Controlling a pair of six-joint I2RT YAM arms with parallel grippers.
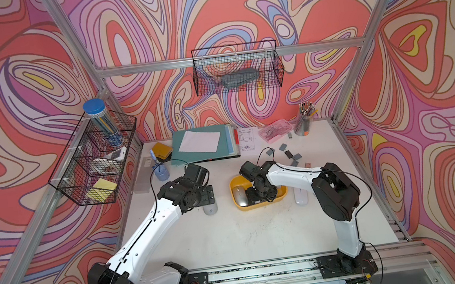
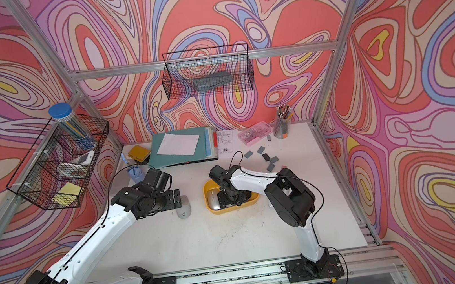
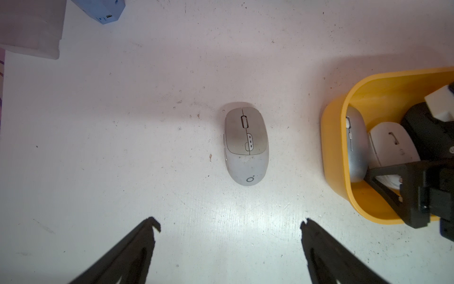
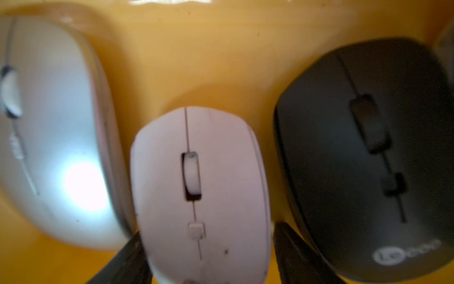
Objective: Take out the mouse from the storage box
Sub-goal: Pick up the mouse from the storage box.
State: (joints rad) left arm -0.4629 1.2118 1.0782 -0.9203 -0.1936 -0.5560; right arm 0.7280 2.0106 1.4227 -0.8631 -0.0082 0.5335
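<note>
Step in hand: grasping. The right gripper (image 4: 208, 231) sits inside the box (image 1: 233, 183), jaws fairly wide, flanking the white mouse (image 4: 201, 184) between the silver mouse (image 4: 56, 123) and the black mouse (image 4: 363, 159); contact cannot be told. The left gripper (image 3: 229, 222) hangs wide, idle. Next: close firmly, lift straight up.

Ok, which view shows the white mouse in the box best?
The right wrist view: the white mouse fills it, flanked by the right gripper. The left wrist view shows part of it in the storage box; in both top views the gripper mostly hides it.
</note>
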